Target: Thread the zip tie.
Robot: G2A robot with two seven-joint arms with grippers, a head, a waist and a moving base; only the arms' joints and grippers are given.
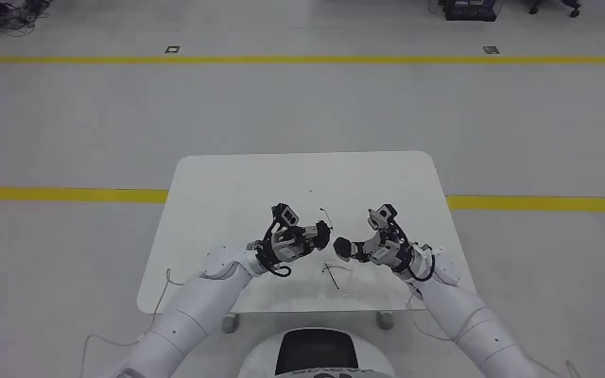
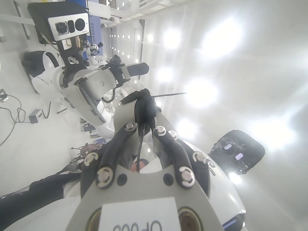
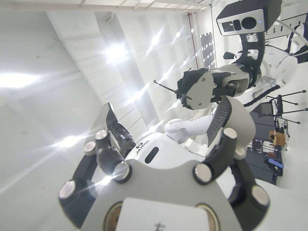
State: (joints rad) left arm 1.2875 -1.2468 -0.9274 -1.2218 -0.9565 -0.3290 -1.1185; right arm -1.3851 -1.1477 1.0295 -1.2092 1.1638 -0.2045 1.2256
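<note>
A white table (image 1: 236, 189) is seen from above, and both arms are held over its middle part, toward the 6 o'clock edge. The left claw (image 1: 319, 232) is placed at about 10 o'clock of the right claw (image 1: 342, 249), and the two are set near each other, tip facing tip, without touching.

The left claw (image 2: 144, 102) is pressed together on a black zip tie (image 2: 168, 94). The tie is pinched between the dark fingertips; one thin end is pushed out beyond them into free air, and a second strand is run back between the fingers (image 2: 120, 143) toward the wrist. In the top view the free end of the zip tie (image 1: 324, 215) is pointed toward 12 o'clock from the left claw and is held clear of the table.

The right claw (image 3: 166, 116) is spread wide, and nothing is held between its ribbed pads (image 3: 217, 118). Past its opening the left claw (image 3: 192, 92) is seen with the zip tie (image 3: 166, 88) stuck out from it to one side. The tie is not touched by the right claw.

A thin dark line (image 1: 333, 275) is seen on the table at 6 o'clock of the two claws; whether it is another tie cannot be told. A yellow stripe (image 1: 302, 60) is laid across the floor beyond the table at 12 o'clock.
</note>
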